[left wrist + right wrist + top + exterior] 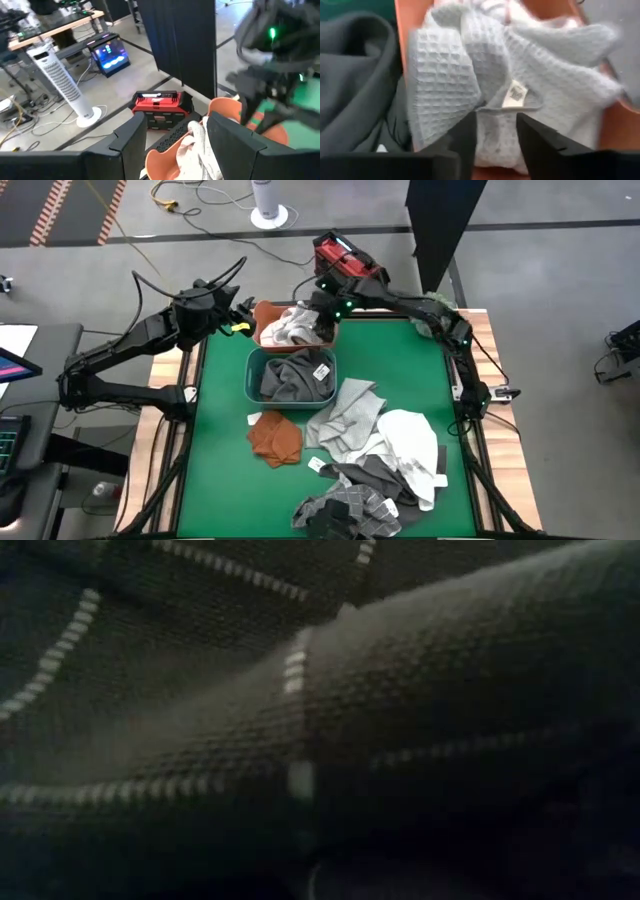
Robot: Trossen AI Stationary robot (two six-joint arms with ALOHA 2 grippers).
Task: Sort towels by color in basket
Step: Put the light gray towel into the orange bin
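The right end effector (318, 328) hangs over the orange tub (262, 313) at the far side of the desk (400, 370), fingers apart above the light grey towel (520, 65) lying inside. The left end effector (240, 320) waits just left of this tub, fingers apart. A dark grey towel (295, 375) fills the blue tub (250, 375). Other towels (390, 440) lie on the near desk.

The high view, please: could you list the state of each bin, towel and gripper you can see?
orange bin: holds light waffle towel, crumpled
blue-grey bin: holds dark grey towel, bunched
rust-orange towel: loose on the green mat
checked towel: crumpled at the near edge
white towel: spread, unsorted
right gripper: open over the orange bin
left gripper: open beside the orange bin
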